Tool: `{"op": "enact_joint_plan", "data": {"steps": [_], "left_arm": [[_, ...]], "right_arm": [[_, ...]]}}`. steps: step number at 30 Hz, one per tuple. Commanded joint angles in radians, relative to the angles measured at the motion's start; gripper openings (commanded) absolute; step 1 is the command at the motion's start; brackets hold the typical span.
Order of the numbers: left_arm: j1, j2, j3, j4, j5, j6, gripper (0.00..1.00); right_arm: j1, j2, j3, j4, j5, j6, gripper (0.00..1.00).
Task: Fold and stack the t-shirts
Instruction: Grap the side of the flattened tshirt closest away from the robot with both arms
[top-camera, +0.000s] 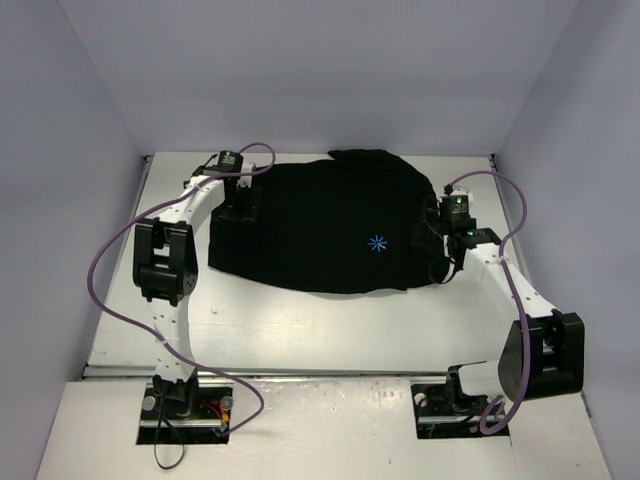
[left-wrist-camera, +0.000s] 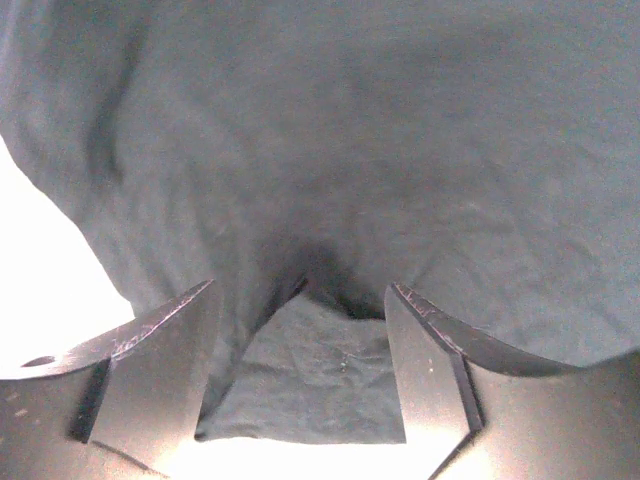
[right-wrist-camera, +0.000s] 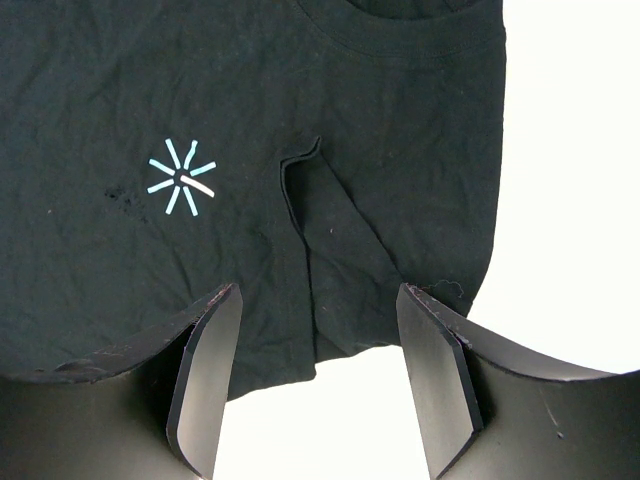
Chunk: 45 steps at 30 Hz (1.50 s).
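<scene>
L gripper (left-wrist-camera: 300, 290): jaws apart, a fold of black cloth lies in the gap, not clamped. R gripper (right-wrist-camera: 317, 290): jaws apart too, over the shirt's edge, a small tuck of cloth just ahead. 1 shirt (top-camera: 320, 225), black, spread on the table (top-camera: 300, 330) between the 2 grippers, L at its left edge, R at its right. 1 blue star print (right-wrist-camera: 181, 177), right of centre.
</scene>
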Motion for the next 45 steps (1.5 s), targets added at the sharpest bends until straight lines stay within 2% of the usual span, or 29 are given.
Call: {"op": "enact_joint_plan", "data": {"steps": [1,5,7,18,31,33,35,39,45], "left_arm": [[0.033,-0.067,0.042,0.001,0.267,0.35,0.62],[0.086,-0.044,0.033,-0.013,0.472,0.466,0.62],[0.105,-0.024,0.04,-0.034,0.51,0.499,0.62],[0.12,0.058,0.102,-0.159,0.579,0.683,0.62],[0.132,0.096,0.108,-0.195,0.587,0.7,0.62],[0.131,0.093,0.109,-0.196,0.59,0.693,0.58],[0.131,0.081,0.1,-0.197,0.589,0.692,0.44],[0.131,0.058,0.08,-0.196,0.585,0.692,0.34],[0.131,0.024,0.066,-0.195,0.585,0.673,0.0]], "right_arm": [[-0.006,-0.046,-0.007,0.027,-0.035,-0.016,0.61],[-0.006,-0.054,-0.013,0.029,-0.041,-0.018,0.61],[-0.006,-0.059,-0.015,0.029,-0.042,-0.018,0.61],[-0.006,-0.078,-0.033,0.026,-0.06,-0.016,0.61],[-0.006,-0.078,-0.041,0.024,-0.062,-0.019,0.61],[-0.006,-0.078,-0.04,0.024,-0.062,-0.02,0.61],[-0.006,-0.08,-0.043,0.024,-0.062,-0.019,0.61],[-0.006,-0.083,-0.042,0.024,-0.061,-0.019,0.61],[-0.006,-0.077,-0.04,0.024,-0.061,-0.021,0.61]]}}
